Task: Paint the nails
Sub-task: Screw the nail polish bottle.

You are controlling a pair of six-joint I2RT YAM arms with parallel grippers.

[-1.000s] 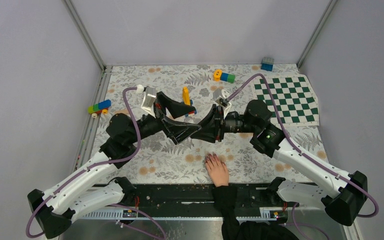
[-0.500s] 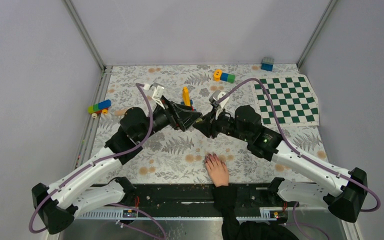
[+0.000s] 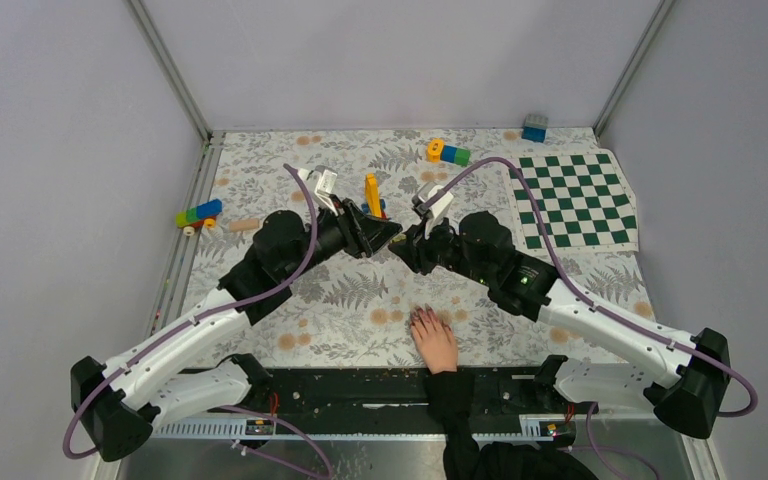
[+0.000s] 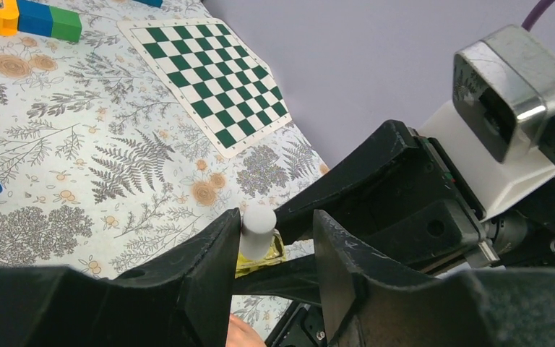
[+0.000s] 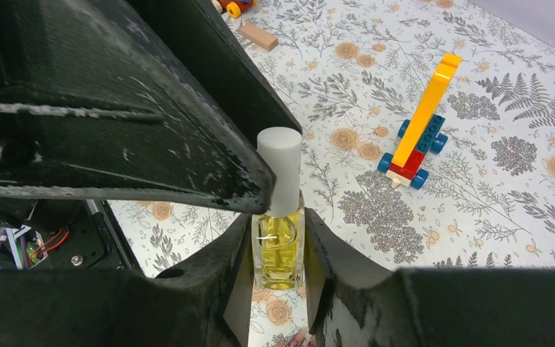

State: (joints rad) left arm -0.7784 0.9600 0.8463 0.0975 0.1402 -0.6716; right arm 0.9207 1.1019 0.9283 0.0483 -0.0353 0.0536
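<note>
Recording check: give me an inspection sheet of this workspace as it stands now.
Surface: floral tablecloth, checkered mat at the far right.
Job's things: hand flat at the near edge, nails dark; polish bottle, yellow liquid, white cap on.
Clutter: toy bricks, brick car, wooden block.
End effectors: right end effector shut on polish bottle; left end effector open around the cap, one finger touching.
Cables: purple cables along both arms.
Surroundings: grey walls, metal frame.

Two robot arms [image 3: 185,335] [image 3: 610,325]; one human hand [image 3: 436,342]; one yellow polish bottle [image 5: 278,249]; four toy-brick builds [image 3: 198,213] [image 3: 372,190] [image 3: 447,153] [image 3: 534,127]; one wooden block [image 3: 244,224]; one checkered mat [image 3: 575,200].
</note>
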